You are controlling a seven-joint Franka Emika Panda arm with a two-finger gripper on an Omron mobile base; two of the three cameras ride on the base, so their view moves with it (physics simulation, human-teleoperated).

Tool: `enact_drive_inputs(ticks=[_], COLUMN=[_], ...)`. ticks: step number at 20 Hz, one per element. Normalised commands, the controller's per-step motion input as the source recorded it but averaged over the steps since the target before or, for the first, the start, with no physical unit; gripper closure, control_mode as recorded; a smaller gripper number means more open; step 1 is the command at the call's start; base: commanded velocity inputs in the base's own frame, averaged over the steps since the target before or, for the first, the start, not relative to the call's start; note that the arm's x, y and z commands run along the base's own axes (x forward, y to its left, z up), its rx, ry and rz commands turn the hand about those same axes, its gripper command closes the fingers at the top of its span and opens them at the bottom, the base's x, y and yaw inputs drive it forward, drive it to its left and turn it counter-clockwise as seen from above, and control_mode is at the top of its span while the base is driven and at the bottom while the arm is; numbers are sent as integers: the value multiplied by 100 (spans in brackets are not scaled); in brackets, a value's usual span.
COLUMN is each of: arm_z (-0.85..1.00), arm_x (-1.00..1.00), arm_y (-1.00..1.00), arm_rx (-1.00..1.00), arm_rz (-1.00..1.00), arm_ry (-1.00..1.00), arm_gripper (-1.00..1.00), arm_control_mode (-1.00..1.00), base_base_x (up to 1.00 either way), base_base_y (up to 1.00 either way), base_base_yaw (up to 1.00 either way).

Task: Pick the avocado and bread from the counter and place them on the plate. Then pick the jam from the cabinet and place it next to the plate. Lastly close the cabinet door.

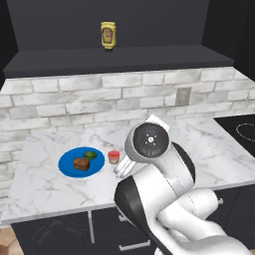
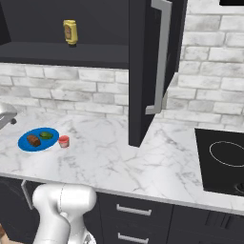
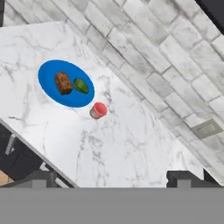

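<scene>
The avocado (image 3: 81, 85) and the bread (image 3: 63, 82) both lie on the blue plate (image 3: 49, 72), and the red jam jar (image 3: 98, 110) stands on the marble surface (image 3: 131, 140) just beside the plate's rim. By that layout, only the cabinet door (image 2: 143, 71) looks left to deal with.

The end effector (image 3: 109, 177) is empty with its jaws spread wide; its two dark tips sit well apart at the bottom of the hand view. It looks down from above the surface, with the jar ahead of it and the plate beyond the jar. The left base view shows the wrist just beside the jar.

The door hangs open, edge-on in the right base view, with its long metal bar handle (image 2: 161, 57) facing outward. It is well off to the end effector's right and higher up.

The main risks, as I judge them:
- The arm has to swing wide and rise to reach the door. A low sweep could clip the jar and knock it over or push it away from the plate.
- Pushing the door near its hinge, or at a glancing angle, may let the tips slide off the panel and leave it ajar.
- Wide-spread jaws could snag on the bar handle.
- The yellow bottle (image 2: 70, 31) on the cabinet shelf (image 2: 62, 52) stands back from the edge, so it seems safe from the closing door.
</scene>
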Motion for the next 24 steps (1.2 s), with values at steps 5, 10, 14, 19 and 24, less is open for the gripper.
enact_drive_inputs(ticks=[5, 10, 14, 19, 24], arm_z=[0, 0, 0, 0, 0], arm_x=[-25, -3, 0, -1, -15], arm_y=[0, 1, 0, 4, 2], arm_rx=[-23, -30, -30, -30, -28], arm_rz=[0, 0, 0, 0, 0], arm_ry=[-4, -5, -1, -1, -6], arm_gripper=[-100, -100, -100, -100, -100], arm_control_mode=[-100, -100, -100, -100, -100], base_base_x=[0, 0, 0, 0, 0], base_base_y=[0, 0, 0, 0, 0], base_base_yaw=[0, 0, 0, 0, 0])
